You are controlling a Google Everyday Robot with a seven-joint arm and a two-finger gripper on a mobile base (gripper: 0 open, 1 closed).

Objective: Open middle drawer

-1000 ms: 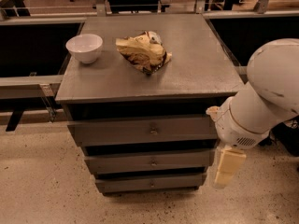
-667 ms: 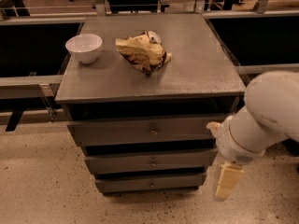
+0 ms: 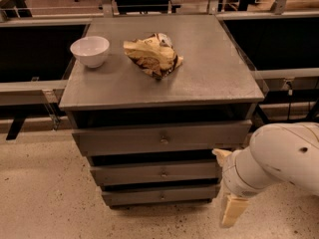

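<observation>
The grey cabinet [image 3: 164, 91] has three drawers in a stack. The middle drawer [image 3: 129, 174] is the second grey front, with a small brass knob [image 3: 163, 173] at its centre, and it looks pushed in. My gripper [image 3: 233, 210] hangs from the white arm [image 3: 279, 158] at the lower right. It is to the right of the cabinet's front, about level with the lowest drawer [image 3: 160, 195], and below and well right of the knob. It touches no drawer and holds nothing that I can see.
A white bowl [image 3: 90, 50] and a crumpled snack bag [image 3: 152, 55] lie on the cabinet top. The bigger top drawer [image 3: 124, 141] sits above the middle one. Rails and dark table frames flank the cabinet on both sides. The floor in front is speckled.
My arm and gripper have moved down along the right side of the cabinet, from top-drawer height to bottom-drawer height. The drawers, bowl and bag have not moved.
</observation>
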